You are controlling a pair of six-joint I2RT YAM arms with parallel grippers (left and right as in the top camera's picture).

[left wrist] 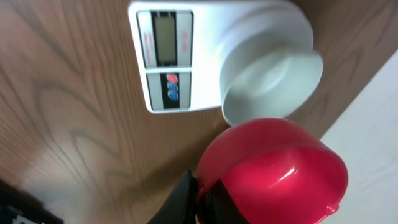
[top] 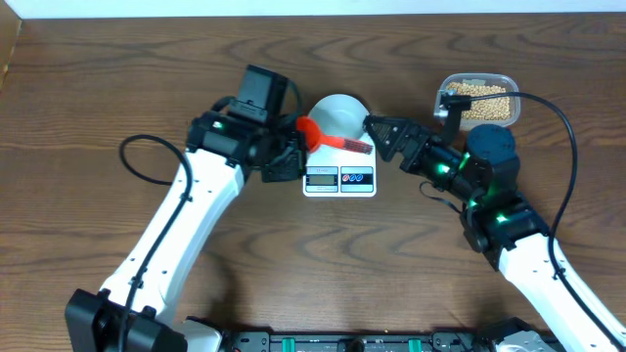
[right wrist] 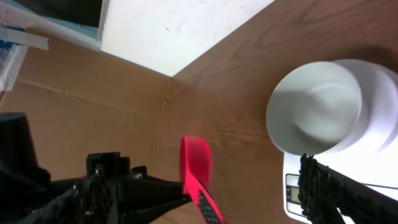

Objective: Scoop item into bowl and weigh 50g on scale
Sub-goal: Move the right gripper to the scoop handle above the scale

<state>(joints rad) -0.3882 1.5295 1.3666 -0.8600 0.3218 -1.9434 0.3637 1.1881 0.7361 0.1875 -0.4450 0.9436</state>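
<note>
Left tool [top: 296, 143] is clenched on the cup end of a red scoop [top: 331, 141], beside the bowl [top: 339, 111]. Right tool [top: 376, 131] is spread wide, with the scoop's dark handle between its fingers [right wrist: 348, 193], ungripped. The bowl sits on the scale [top: 339, 180]. The beans [top: 477, 101] lie in a clear tub [top: 440, 93] on the bench [top: 98, 98], near the right arm.

The table [top: 98, 78] is brown wood with a strong grain, and it fills nearly the whole overhead view. A pale strip runs along its 12 o'clock edge. Two things rest directly on the top. A flat white scale [top: 339, 180] sits close to the middle, with its display and round buttons turned toward 6 o'clock. A clear plastic tub [top: 477, 98] stands at about 2 o'clock from the scale, apart from it and nearer the far edge.
</note>
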